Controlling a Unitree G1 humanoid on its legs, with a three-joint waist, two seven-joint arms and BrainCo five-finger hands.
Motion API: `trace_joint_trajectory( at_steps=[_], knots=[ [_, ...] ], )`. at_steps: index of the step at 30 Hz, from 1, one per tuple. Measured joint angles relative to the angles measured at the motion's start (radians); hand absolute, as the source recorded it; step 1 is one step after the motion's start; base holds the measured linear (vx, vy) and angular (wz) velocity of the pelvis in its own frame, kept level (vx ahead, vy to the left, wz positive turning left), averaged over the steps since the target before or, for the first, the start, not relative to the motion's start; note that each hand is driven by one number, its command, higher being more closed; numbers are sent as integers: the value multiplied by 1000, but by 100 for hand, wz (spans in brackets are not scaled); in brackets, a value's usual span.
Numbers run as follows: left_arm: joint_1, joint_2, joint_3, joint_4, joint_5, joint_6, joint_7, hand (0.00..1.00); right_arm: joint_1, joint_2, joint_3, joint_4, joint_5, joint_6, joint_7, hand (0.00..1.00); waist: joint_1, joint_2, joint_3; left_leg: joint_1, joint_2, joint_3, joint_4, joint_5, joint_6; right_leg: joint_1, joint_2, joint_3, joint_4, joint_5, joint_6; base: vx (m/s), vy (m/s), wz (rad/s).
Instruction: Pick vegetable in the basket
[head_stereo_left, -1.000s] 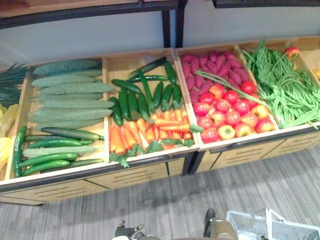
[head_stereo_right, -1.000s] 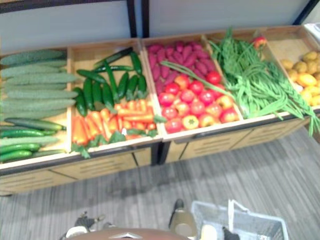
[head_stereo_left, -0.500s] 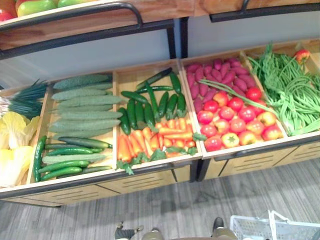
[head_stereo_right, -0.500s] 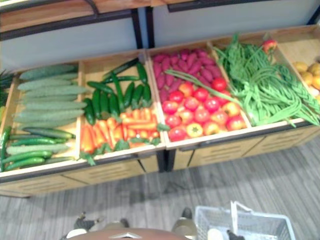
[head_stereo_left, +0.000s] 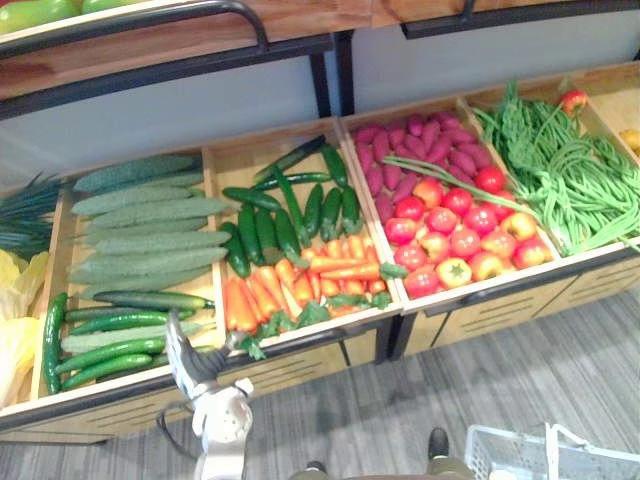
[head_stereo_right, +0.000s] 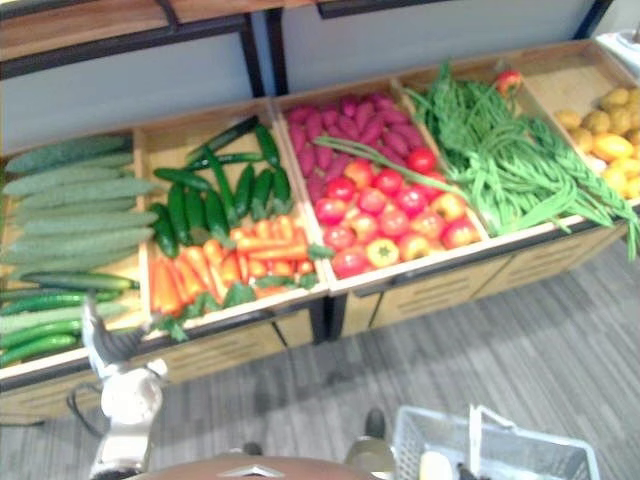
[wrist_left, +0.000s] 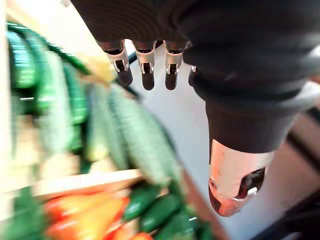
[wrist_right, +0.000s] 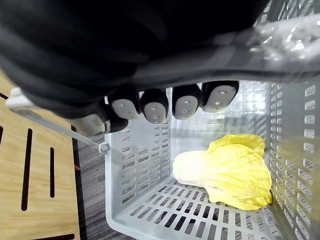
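1 basket (wrist_right: 135, 165), 1 cabbage (wrist_right: 225, 172) in it. It lies on its side on the basket floor, long axis flat, pale stem end toward the middle, yellow leafy end near a side wall. The right robot hand (wrist_right: 155, 105) is clenched round the basket handle; the left robot hand (head_stereo_left: 186, 350) is released and empty, fingers straight, raised at the front edge of the cucumbers (head_stereo_left: 110, 352).

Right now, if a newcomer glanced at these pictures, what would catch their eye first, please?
The heap of red tomatoes right of centre and the orange carrots at the middle front stand out most. The left hand hovers open before the cucumbers, and the right hand grips a white basket holding a yellow cabbage.
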Motion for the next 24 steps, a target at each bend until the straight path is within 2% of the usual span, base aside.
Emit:
trace_joint_trajectory(
  at_steps=[3, 7, 11, 14, 15, 18, 19, 24],
  knots=[
    [-41, 84, -2, -58, 38, -16, 28, 0, -7, -14, 11, 9, 0, -2, 5, 100, -3, 8, -5, 26, 5, -1, -15, -6, -3, 1, 13, 22, -1, 3, -3, 58, -18, -27],
    [-55, 160, -34, -95, 72, -42, 23, 0, -13, -16, 35, 9, -3, -13, 14, 100, -25, -2, -6, 34, -1, 2, -14, -18, 1, 2, 10, 35, -4, 3, -3, 9, 7, -10],
    [-72, 226, -83, -75, 78, -46, -27, 0, -19, -19, 42, 14, -5, -14, 15, 100, -28, -7, -9, 46, -6, 28, -12, -26, 3, 3, 8, 57, -15, 13, -9, -7, 5, -15],
    [-114, 294, -107, 23, 80, -46, -77, 0, -24, -26, 43, 13, -5, -14, 20, 100, -34, -5, -10, 47, -9, 50, -12, -28, 3, -2, 8, 75, -34, 28, -8, -27, -14, -20],
    [-125, 315, -107, 68, 80, -42, -99, 0, -28, -30, 43, 9, -5, -13, 24, 100, -46, -3, -11, 45, -9, 57, -12, -28, 3, -10, 10, 85, -34, 30, -9, -36, -28, -23],
    [-144, 351, -119, 150, 88, -36, -135, 0, -32, -32, 48, -13, -6, -13, 26, 100, -51, 1, -11, 45, -8, 90, -12, -29, 0, -33, 16, 115, -34, 40, -10, -50, -41, -35],
    [-160, 374, -141, 188, 102, -20, -158, 0, -33, -32, 56, -21, -6, -13, 29, 100, -52, 1, -12, 45, -6, 106, -12, -30, -1, -43, 19, 125, -34, 44, -11, -41, -44, -30],
    [-224, 414, -223, 263, 172, -6, -213, 0, -28, -35, 83, -52, -6, -14, 30, 100, -54, 6, -11, 40, -2, 135, -12, -33, -5, -68, 27, 152, -34, 51, -10, -36, -47, -20]
  ],
)
